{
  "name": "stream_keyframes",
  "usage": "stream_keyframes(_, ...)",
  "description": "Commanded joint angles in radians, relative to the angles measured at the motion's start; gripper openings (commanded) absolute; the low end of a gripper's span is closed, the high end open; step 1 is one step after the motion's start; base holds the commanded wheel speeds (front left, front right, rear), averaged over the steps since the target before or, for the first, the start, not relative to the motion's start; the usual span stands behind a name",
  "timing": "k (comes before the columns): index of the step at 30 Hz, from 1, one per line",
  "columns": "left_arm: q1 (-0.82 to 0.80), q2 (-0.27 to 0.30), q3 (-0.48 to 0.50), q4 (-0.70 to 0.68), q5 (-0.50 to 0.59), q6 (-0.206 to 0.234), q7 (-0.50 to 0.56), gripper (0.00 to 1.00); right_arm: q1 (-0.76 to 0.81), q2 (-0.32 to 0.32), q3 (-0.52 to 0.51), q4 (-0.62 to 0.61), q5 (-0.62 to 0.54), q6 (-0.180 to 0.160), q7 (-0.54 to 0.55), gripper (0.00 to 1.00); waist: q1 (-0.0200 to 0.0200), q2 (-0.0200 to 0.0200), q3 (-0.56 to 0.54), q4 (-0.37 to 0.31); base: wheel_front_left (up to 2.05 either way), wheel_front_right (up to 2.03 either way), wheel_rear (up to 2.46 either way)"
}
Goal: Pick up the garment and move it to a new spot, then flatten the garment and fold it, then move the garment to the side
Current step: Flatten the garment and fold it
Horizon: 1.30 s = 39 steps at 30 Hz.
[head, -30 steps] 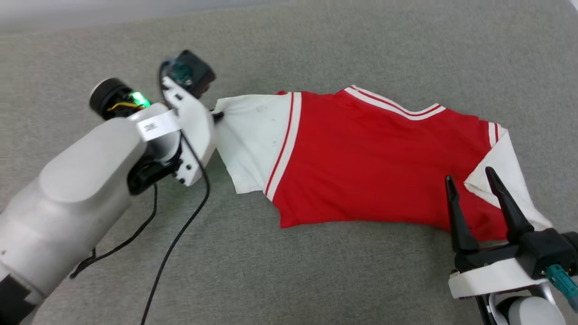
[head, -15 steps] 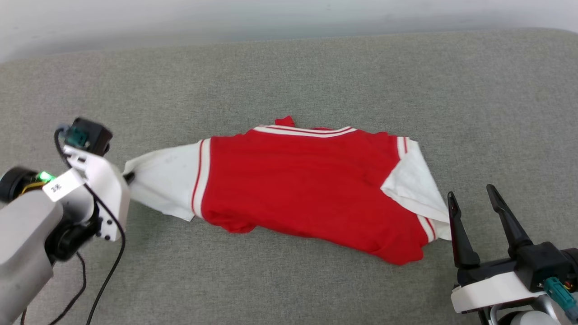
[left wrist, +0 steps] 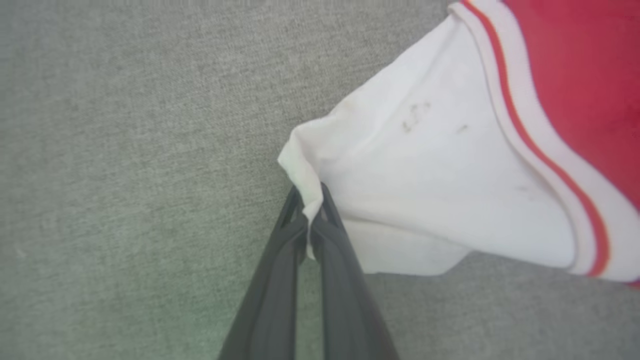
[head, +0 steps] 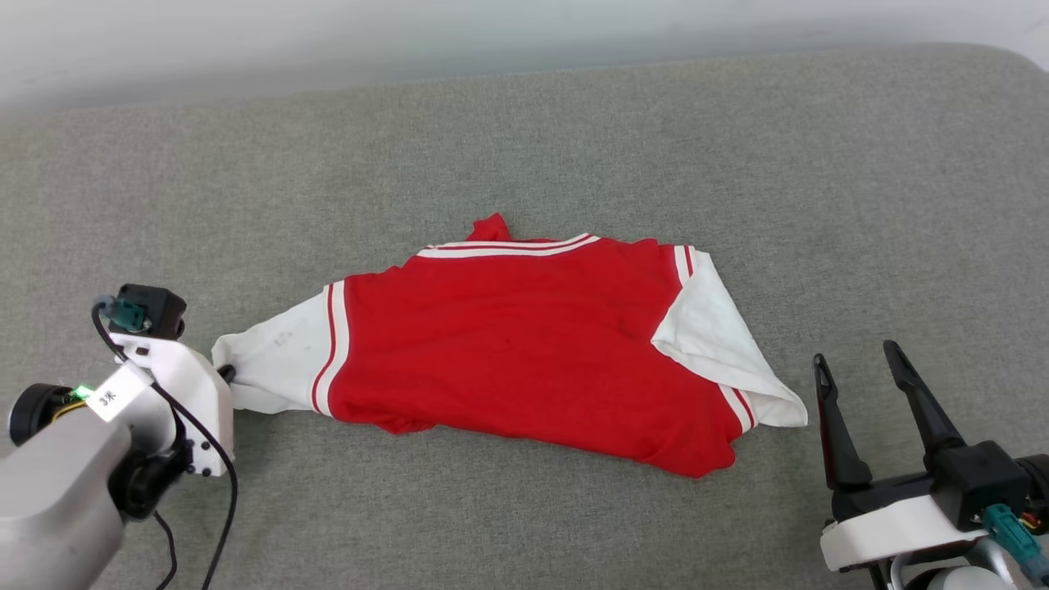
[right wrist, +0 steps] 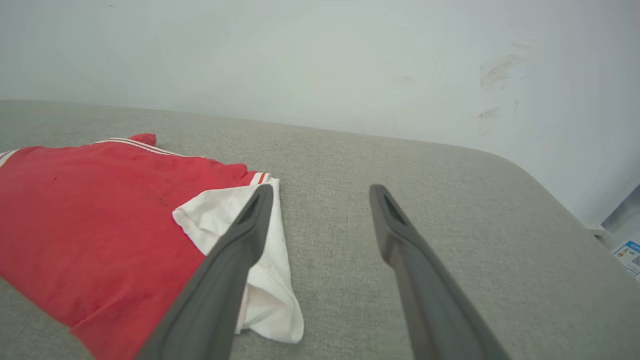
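The garment [head: 524, 344], a red shirt with white sleeves and striped trim, lies spread on the grey cushion, plain red side up. My left gripper [head: 226, 375] is shut on the tip of its left white sleeve [left wrist: 425, 170]; in the left wrist view my left gripper [left wrist: 311, 210] pinches that white edge between both fingers. The right white sleeve [head: 721, 352] is folded over the red body. My right gripper [head: 856, 365] stands open just right of that sleeve, apart from it. In the right wrist view my right gripper [right wrist: 320, 195] is spread over bare cushion, with the garment [right wrist: 90, 220] to its left.
The grey cushion [head: 524, 147] runs back to a pale wall [right wrist: 300, 55] and rounds off at its right end [right wrist: 550, 200]. A black cable [head: 221, 508] hangs from my left wrist.
The camera has moved. My left gripper has dragged the garment by its sleeve toward the left and nearer, off the right gripper's fingers. The right gripper stays open.
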Motion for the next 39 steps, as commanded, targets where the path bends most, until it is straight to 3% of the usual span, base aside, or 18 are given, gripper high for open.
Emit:
stream_keyframes(1, 0.02, -0.024, 0.0, 0.017, 0.01, -0.004, -0.031, 1.0, 0.001, 0.003, -0.005, -0.007, -0.01, -0.001, -0.002, 1.0, 0.0001, 0.0, -0.012, -0.001, 0.0, 0.0, 0.0)
stream_keyframes(5, 0.019, -0.049, 0.021, 0.041, 0.044, 0.014, -0.175, 1.0, -0.015, -0.007, -0.021, -0.023, -0.025, -0.001, -0.002, 1.0, 0.0001, 0.0, -0.044, 0.007, 0.0, 0.0, 0.0)
stream_keyframes(9, 0.039, -0.071, 0.048, 0.028, 0.081, 0.065, -0.342, 1.0, -0.041, -0.043, -0.031, -0.04, -0.016, -0.001, -0.002, 1.0, 0.0001, 0.0, -0.078, 0.025, 0.0, 0.0, 0.0)
stream_keyframes(10, 0.039, -0.071, 0.048, 0.028, 0.081, 0.065, -0.342, 1.0, -0.041, -0.043, -0.031, -0.04, -0.016, -0.001, -0.002, 1.0, 0.0001, 0.0, -0.078, 0.025, 0.0, 0.0, 0.0)
stream_keyframes(11, 0.05, -0.076, 0.059, 0.009, 0.099, 0.097, -0.415, 1.0, -0.063, -0.072, -0.027, -0.049, -0.013, -0.001, -0.002, 1.0, 0.0001, 0.0, -0.091, 0.034, 0.0, 0.0, 0.0)
stream_keyframes(13, 0.068, -0.083, 0.077, -0.021, 0.115, 0.134, -0.461, 1.0, -0.086, -0.101, -0.018, -0.05, 0.0, -0.001, -0.002, 1.0, 0.0001, 0.0, -0.103, 0.044, 0.0, 0.0, 0.0)
stream_keyframes(17, 0.122, -0.088, 0.135, -0.118, 0.154, 0.227, -0.495, 1.0, -0.146, -0.173, 0.02, -0.057, 0.037, -0.001, 0.026, 1.0, 0.0001, 0.0, -0.118, 0.063, 0.0, 0.0, 0.0)
stream_keyframes(20, 0.174, -0.093, 0.233, -0.247, 0.236, 0.311, -0.499, 1.0, -0.184, -0.238, 0.079, -0.064, 0.076, -0.001, 0.086, 1.0, 0.0001, 0.0, -0.119, 0.078, 0.0, 0.0, 0.0)
stream_keyframes(21, 0.174, -0.093, 0.233, -0.247, 0.236, 0.311, -0.499, 1.0, -0.184, -0.238, 0.079, -0.064, 0.076, -0.001, 0.086, 1.0, 0.0001, 0.0, -0.119, 0.078, 0.0, 0.0, 0.0)
stream_keyframes(27, 0.353, -0.134, 0.42, -0.462, 0.424, 0.42, -0.497, 1.0, -0.252, -0.402, 0.256, -0.058, 0.187, -0.001, 0.283, 1.0, 0.0001, 0.0, -0.12, 0.106, 0.0, 0.0, 0.0)
stream_keyframes(32, 0.477, -0.194, 0.526, -0.559, 0.549, 0.44, -0.497, 1.0, -0.308, -0.522, 0.419, -0.05, 0.315, -0.001, 0.464, 1.0, 0.0001, 0.0, -0.116, 0.127, 0.0, 0.0, 0.0)
stream_keyframes(36, 0.542, -0.251, 0.586, -0.585, 0.618, 0.417, -0.497, 1.0, -0.356, -0.614, 0.547, -0.04, 0.359, -0.001, 0.591, 1.0, 0.0001, 0.0, -0.101, 0.144, 0.0, 0.0, 0.0)
stream_keyframes(39, 0.57, -0.295, 0.617, -0.59, 0.659, 0.396, -0.497, 1.0, -0.382, -0.643, 0.626, -0.024, 0.406, -0.001, 0.659, 1.0, 0.0001, 0.0, -0.085, 0.157, 0.0, 0.0, 0.0)
